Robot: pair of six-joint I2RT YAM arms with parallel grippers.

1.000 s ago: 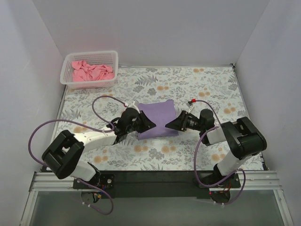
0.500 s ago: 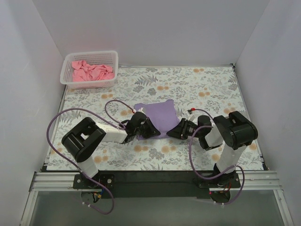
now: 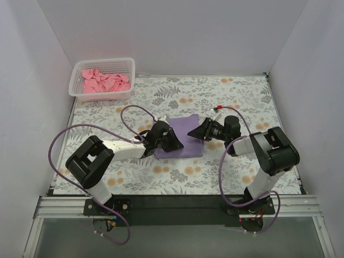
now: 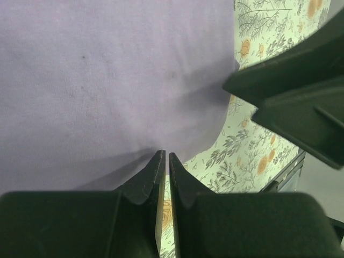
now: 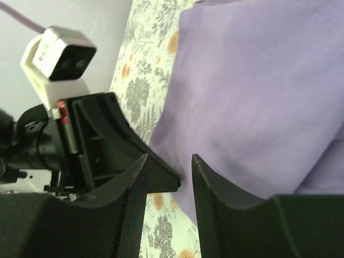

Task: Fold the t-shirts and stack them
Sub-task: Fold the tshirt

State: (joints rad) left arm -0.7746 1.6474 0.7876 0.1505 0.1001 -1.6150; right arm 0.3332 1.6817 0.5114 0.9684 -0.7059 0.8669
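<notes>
Left gripper: my left gripper (image 4: 164, 157) is closed, fingertips almost touching, with the tips on the near edge of the lavender t-shirt (image 3: 181, 135); I cannot tell whether any cloth is pinched between them
Right gripper: my right gripper (image 5: 167, 158) stands partly open with nothing between its fingers, hovering low over the shirt's right side, pointed at the left one and near it
Lavender t-shirt: it lies as a compact folded rectangle in the middle of the floral tablecloth (image 3: 231, 102), flat, with a slight curl at its far corners
Step in hand: I judge that I am finishing the fold on this shirt (tidying or gripping its near edge rather than starting a new one)
Next move: both grippers draw back off the folded shirt, leaving it where it lies
Left arm: it reaches low from its base at near left, forearm close to the table, wrist angled toward the centre
Right arm: its elbow is folded out to the right, with the wrist turned left and held level
Salmon-pink t-shirt: it sits crumpled in the white mesh basket (image 3: 102, 60) at the far left corner, well apart from both grippers and not yet folded
</notes>
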